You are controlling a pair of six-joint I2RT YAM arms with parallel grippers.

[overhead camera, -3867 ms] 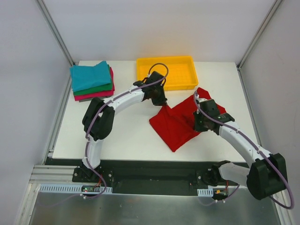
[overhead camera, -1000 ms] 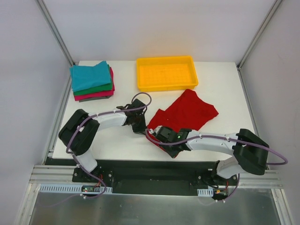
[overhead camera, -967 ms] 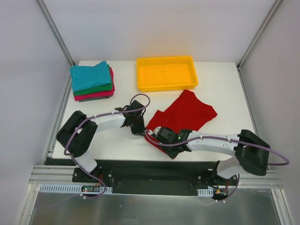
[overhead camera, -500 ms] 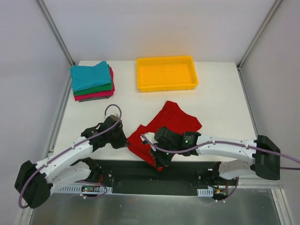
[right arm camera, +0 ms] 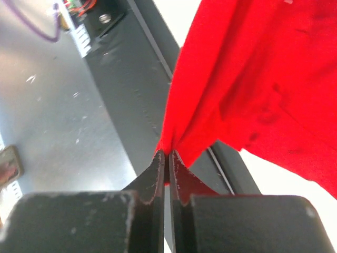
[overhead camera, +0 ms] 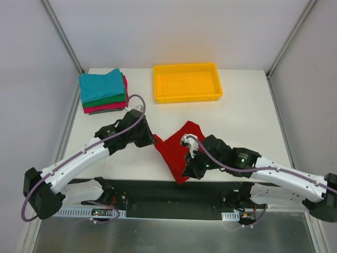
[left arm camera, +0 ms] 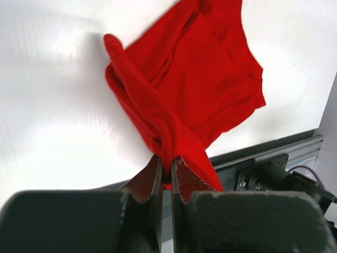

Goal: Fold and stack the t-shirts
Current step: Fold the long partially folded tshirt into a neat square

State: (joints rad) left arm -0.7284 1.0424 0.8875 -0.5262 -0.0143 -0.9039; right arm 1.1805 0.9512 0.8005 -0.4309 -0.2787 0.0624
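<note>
Gripping red t-shirt point(overhead camera: 174, 150) at two bunched edges: left gripper point(left arm camera: 167, 159) pinched tight on one, right gripper point(right arm camera: 167, 154) clamped on another, cloth crumpled at near edge of table point(overhead camera: 247, 118). Finished at far left corner: folded stack point(overhead camera: 103, 89), teal on top. Remaining: flattening, folding, stacking.

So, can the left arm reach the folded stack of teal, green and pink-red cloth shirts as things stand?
Probably, for reach: only bare white table lies between. But the left claw is shut on the bright red cloth t-shirt, so it cannot grasp the stack yet.
</note>
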